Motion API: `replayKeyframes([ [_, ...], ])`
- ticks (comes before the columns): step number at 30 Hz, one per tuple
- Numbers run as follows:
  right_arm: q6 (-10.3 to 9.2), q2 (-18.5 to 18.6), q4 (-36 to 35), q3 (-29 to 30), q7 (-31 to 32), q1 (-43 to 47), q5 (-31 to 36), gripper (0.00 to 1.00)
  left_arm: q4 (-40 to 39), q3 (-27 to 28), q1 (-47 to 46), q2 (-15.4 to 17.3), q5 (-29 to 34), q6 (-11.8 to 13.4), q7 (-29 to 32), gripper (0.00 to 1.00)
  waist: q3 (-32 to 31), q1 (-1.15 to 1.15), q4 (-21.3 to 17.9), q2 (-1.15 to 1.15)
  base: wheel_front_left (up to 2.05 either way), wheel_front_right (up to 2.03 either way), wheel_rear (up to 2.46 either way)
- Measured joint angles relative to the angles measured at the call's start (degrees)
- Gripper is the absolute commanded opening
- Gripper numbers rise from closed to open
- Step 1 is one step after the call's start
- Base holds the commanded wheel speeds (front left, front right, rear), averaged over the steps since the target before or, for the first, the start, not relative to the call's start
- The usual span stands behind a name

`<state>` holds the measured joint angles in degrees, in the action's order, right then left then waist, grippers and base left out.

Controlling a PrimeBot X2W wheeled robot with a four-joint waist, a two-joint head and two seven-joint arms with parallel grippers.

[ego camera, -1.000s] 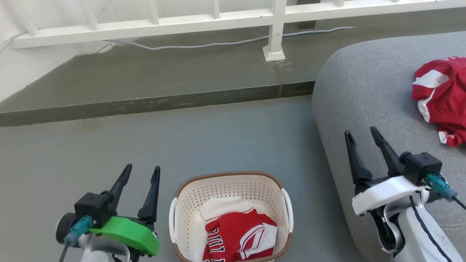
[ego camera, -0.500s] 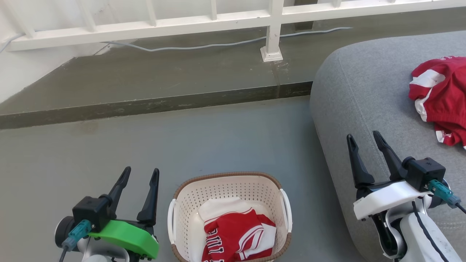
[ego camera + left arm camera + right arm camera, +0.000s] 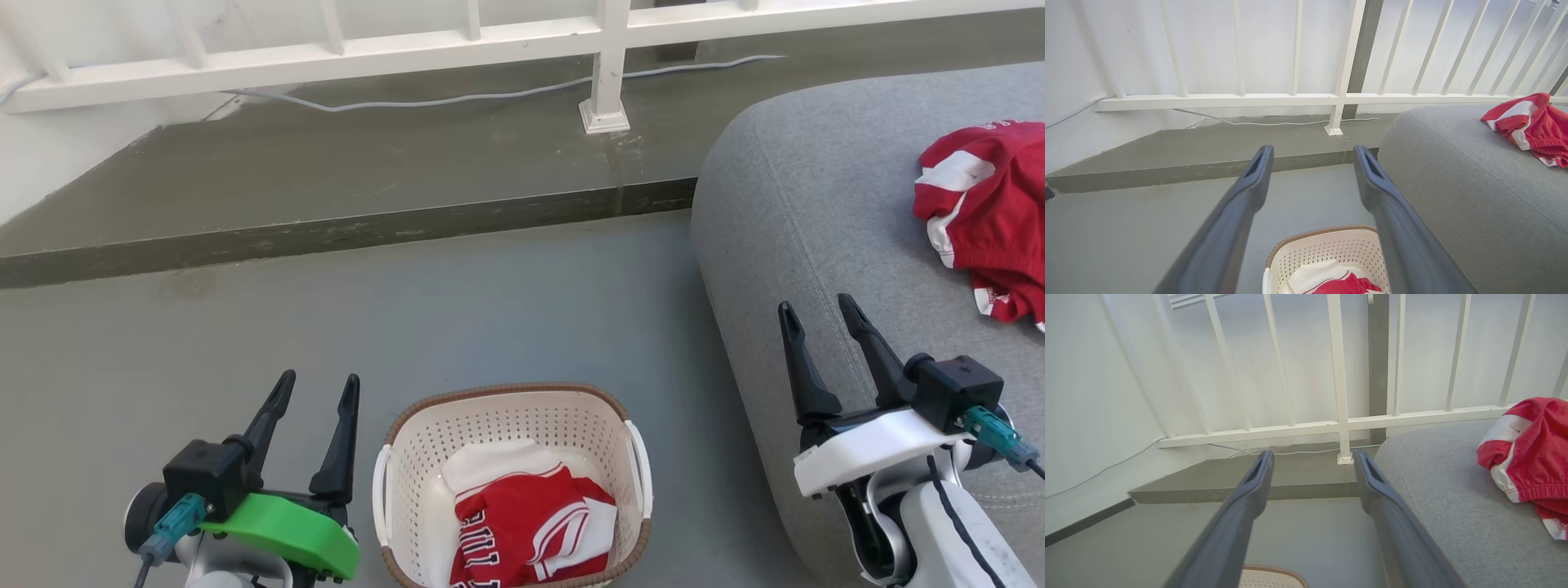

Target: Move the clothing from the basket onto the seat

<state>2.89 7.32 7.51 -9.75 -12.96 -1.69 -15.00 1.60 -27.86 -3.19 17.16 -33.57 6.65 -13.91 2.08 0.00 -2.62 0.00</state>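
Head view shows block lettering on the crumpled red-and-white clothing [image 3: 531, 535] in the basket [image 3: 506, 390]; the left wrist view cuts it off. 1 garment [image 3: 988, 204] lies on the seat [image 3: 784, 212]. The left gripper [image 3: 320, 378] and right gripper [image 3: 815, 305] gape, empty.

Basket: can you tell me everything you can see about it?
The basket is small, cream and plastic-looking, with rounded corners, walls full of little holes, a brown woven-look rim and a white handle on each side. It stands upright on the grey floor, left of the seat and apart from it. A crumpled red-and-white garment lies inside. The head view cuts off its near edge. Nothing else touches it.
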Motion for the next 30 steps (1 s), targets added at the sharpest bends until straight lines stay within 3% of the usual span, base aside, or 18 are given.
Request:
replayKeyframes([
  [18,-0.51,0.25,-3.80,0.03,1.48,0.13,-0.02,1.00,-0.89,0.24,0.09,-0.07,1.03,0.01,0.11,1.00,2.02,0.00,0.09,0.00,0.00,0.00,0.00],
  [30,-0.48,0.65,-9.81,-0.11,2.44,-0.36,-0.07,1.00,-0.15,-5.15,-0.80,-2.16,3.25,-0.58,3.05,1.00,7.54,0.00,-0.56,0.00,0.00,0.00,0.00],
])
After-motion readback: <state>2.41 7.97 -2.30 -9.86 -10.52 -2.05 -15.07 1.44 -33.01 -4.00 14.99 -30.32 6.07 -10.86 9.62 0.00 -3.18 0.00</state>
